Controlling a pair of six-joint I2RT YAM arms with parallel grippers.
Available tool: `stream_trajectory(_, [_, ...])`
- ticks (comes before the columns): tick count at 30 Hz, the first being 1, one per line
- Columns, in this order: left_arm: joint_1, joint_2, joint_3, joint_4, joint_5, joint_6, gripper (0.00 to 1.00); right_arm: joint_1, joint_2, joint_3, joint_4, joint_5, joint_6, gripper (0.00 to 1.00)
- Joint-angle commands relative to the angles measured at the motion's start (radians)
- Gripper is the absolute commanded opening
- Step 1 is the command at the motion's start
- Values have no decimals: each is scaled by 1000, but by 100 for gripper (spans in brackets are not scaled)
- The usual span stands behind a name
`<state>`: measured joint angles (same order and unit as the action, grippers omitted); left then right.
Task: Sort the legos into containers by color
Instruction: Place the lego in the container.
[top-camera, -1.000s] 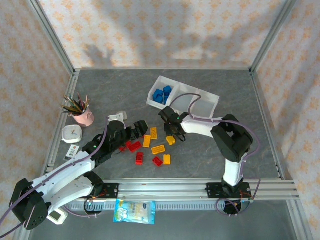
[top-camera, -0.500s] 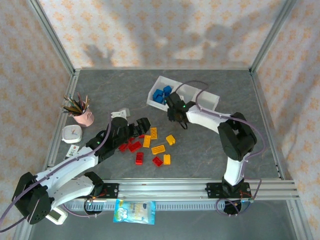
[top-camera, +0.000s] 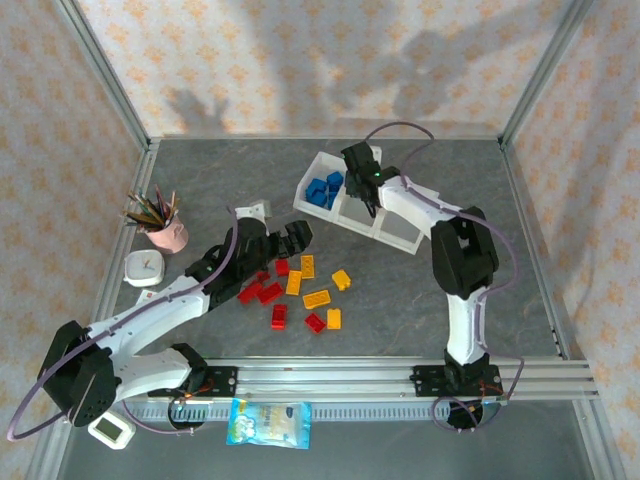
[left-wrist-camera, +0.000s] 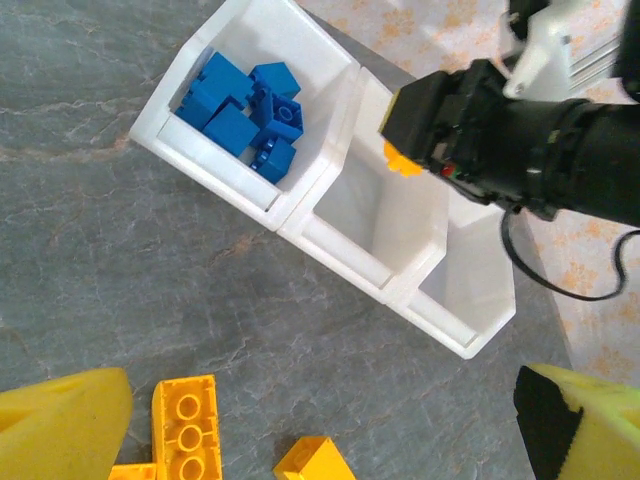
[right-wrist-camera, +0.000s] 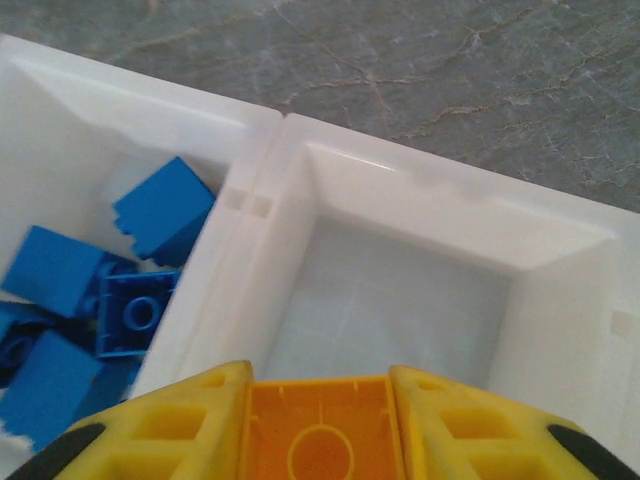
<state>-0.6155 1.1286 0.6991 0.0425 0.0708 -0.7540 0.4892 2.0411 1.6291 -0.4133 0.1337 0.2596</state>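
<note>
Orange lego (right-wrist-camera: 318, 432), pinched by outstretched right gripper (right-wrist-camera: 318, 388), hovers over middle tray compartment (right-wrist-camera: 400, 290).

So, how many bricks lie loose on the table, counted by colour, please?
Red bricks: 6
Yellow-orange bricks: 5
Blue bricks: 0 loose; those in sight lie in the tray
Total loose on the table: 11
Not counted: 1 yellow-orange brick held in the right gripper.
</note>
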Motion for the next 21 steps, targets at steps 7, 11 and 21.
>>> stream_trajectory(7, [-6, 4, 49, 30, -8, 36, 99, -3, 3, 90, -51, 27, -33, 59])
stream_trajectory(11, [-6, -32, 40, 13, -4, 33, 99, 19, -99, -7, -33, -16, -29, 61])
stream_trajectory(21, [-6, -171, -58, -57, 3, 8, 99, 132, -380, -385, 34, -112, 23, 69])
